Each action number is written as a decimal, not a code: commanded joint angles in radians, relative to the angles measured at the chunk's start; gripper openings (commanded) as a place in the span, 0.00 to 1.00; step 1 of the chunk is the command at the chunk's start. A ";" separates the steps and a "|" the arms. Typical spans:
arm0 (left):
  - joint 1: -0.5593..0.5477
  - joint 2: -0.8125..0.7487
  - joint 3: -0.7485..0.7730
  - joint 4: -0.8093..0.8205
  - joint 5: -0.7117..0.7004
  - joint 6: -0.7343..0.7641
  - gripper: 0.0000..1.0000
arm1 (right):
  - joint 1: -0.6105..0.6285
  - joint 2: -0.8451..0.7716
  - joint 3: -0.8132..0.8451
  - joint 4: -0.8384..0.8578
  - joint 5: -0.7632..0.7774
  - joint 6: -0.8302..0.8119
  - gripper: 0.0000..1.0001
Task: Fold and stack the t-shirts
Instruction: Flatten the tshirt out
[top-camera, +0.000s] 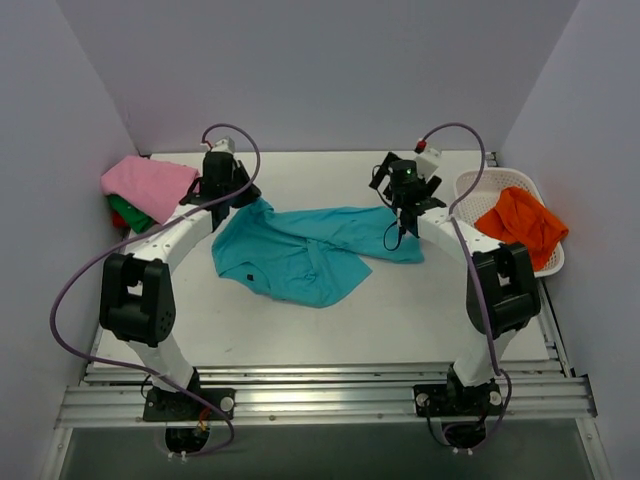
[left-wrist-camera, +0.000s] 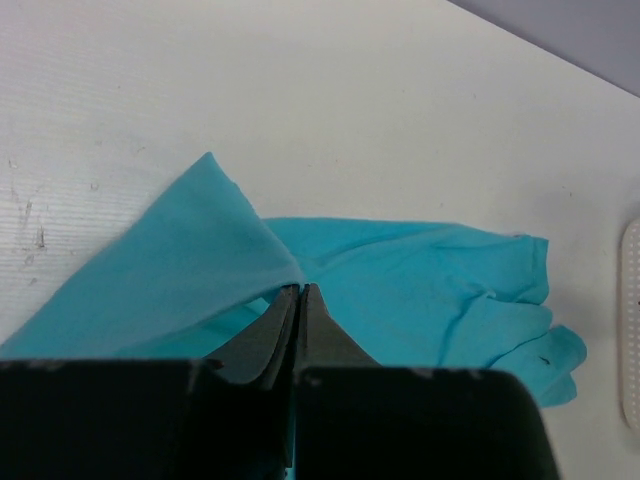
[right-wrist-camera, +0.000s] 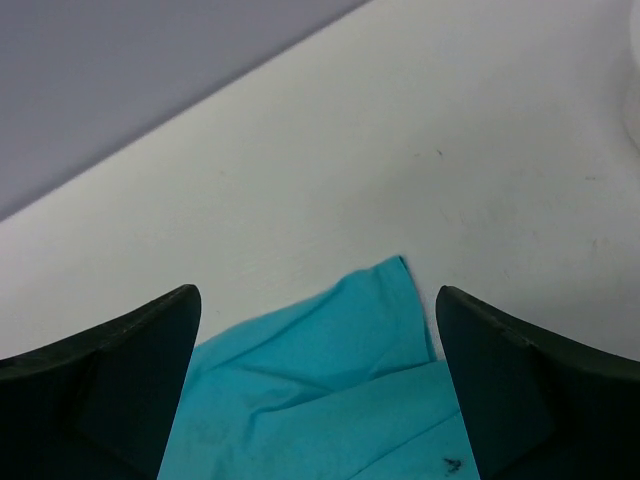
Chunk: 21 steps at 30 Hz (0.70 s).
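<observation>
The teal t-shirt lies crumpled across the middle of the table. My left gripper is shut on its far-left edge; in the left wrist view the closed fingertips pinch a raised fold of the teal t-shirt. My right gripper is open above the shirt's far-right corner; in the right wrist view the teal t-shirt lies between the wide-apart fingers. A pink t-shirt lies on green and red ones at the far left. An orange t-shirt sits in the basket.
A white lattice basket stands at the right edge of the table. Grey walls close in on the left, back and right. The arm bases and a metal rail run along the near edge.
</observation>
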 joint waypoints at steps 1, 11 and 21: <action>-0.002 -0.010 -0.009 0.010 -0.008 0.000 0.02 | -0.017 0.118 0.004 -0.029 0.010 0.007 1.00; 0.000 0.025 -0.002 0.019 -0.002 0.006 0.02 | -0.032 0.347 0.089 -0.009 -0.047 0.023 0.91; 0.001 0.068 0.014 0.029 0.007 0.009 0.02 | -0.043 0.399 0.109 0.000 -0.054 0.023 0.86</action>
